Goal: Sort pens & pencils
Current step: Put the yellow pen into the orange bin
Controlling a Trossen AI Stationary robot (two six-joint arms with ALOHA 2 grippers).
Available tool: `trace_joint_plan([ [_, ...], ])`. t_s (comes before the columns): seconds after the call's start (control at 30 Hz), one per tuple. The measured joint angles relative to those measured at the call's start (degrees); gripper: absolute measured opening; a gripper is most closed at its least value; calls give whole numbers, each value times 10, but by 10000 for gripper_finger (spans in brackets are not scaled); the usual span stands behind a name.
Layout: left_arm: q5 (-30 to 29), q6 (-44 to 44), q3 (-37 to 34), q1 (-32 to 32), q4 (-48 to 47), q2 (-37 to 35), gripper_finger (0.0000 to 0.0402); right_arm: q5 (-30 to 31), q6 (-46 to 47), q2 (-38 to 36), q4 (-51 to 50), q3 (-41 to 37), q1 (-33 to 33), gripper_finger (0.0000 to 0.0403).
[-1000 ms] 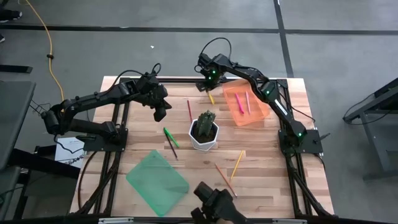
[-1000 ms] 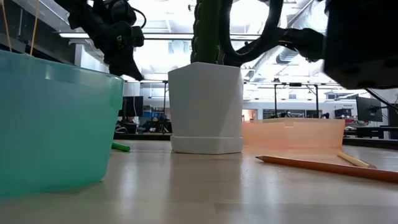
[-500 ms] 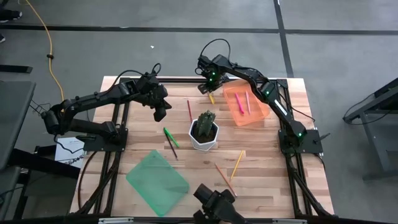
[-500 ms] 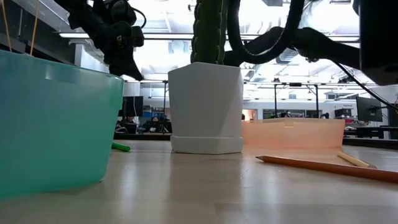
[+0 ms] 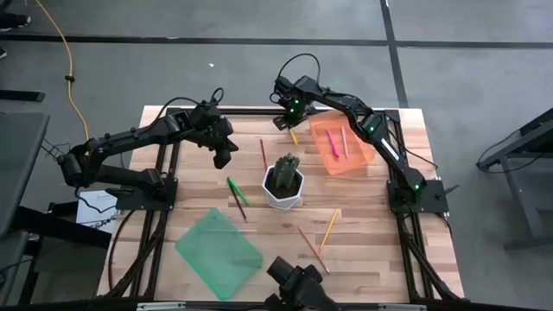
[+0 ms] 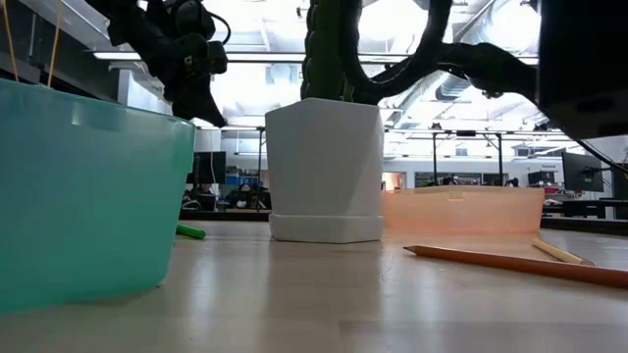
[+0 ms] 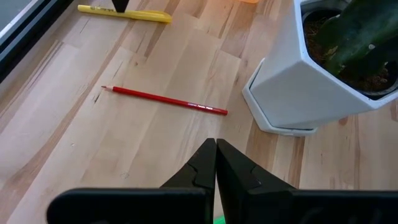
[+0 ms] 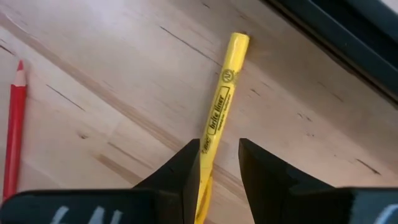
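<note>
High view: wooden tabletop (image 5: 363, 233) with a white hexagonal pot (image 5: 283, 188) holding a cactus at centre. Left end effector (image 5: 222, 158) hangs over the tabletop left of the pot, fingers pressed together, holding nothing. Right end effector (image 5: 286, 123) is at the far edge, right over the yellow pen (image 5: 293, 136), fingers apart. Orange tray (image 5: 342, 147) right of it holds a pink-red pen (image 5: 344, 142) and 1 light pink stick, type unclear. Red pencil (image 5: 263, 153) lies thin and long between the 2 arms, behind the pot. Green pen (image 5: 238, 190), short and thick, lies left of the pot with the dark pencil (image 5: 238, 207) just beside it, crossing or touching, cannot tell. Yellow-orange pencil (image 5: 329, 229) and orange pencil (image 5: 312, 248) lie in front of the pot, ends near each other. Green tray (image 5: 219, 251) sits front left, tilted. Low view: green tray wall (image 6: 88, 196) close on the left, pot (image 6: 324, 167) in the middle, orange tray (image 6: 461, 209) behind on the right, 1 orange pencil (image 6: 510, 263) flat on the wood, green pen tip (image 6: 191, 232) just showing. Left wrist view: shut fingers (image 7: 205, 165) above bare wood, red pencil (image 7: 165, 100) lying flat near the pot base (image 7: 292, 93), yellow pen (image 7: 124, 12) farther off. Right wrist view: 2 fingers (image 8: 186, 171) straddle the yellow pen (image 8: 217, 118), a gap on the right side only, not clamped; black print on its barrel; red pencil tip (image 8: 15, 124) off to one side.
</note>
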Motion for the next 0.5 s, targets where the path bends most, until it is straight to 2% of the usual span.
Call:
trace_joint_plan([
  [0.5,0,0,0,0,1,0,1,-3,8,0,2,-1,4,103],
])
